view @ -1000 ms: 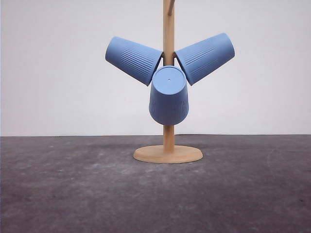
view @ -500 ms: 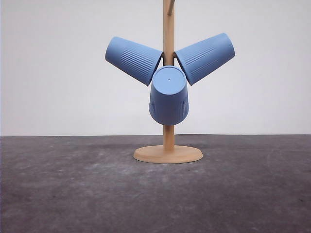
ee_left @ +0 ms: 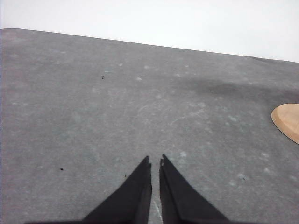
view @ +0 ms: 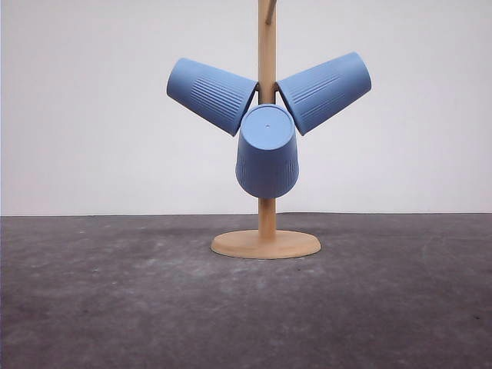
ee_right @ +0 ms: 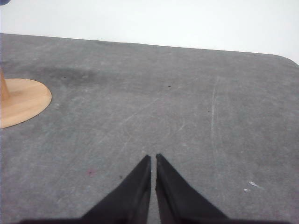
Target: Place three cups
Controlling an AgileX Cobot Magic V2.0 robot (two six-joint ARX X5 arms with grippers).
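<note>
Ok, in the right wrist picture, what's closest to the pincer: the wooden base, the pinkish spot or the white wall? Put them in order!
From the right pincer:
1. pinkish spot, on the table close by the tips.
2. wooden base, farther out, toward the table's middle.
3. white wall, beyond the table's far edge.

The front camera sits low, facing level across the counter (view: 115, 307) toward the wooden stand (view: 266, 244). Both wrist cameras look obliquely down over black fingers (ee_left: 140, 191), close to the counter, each sharing the stand's base edge.
</note>
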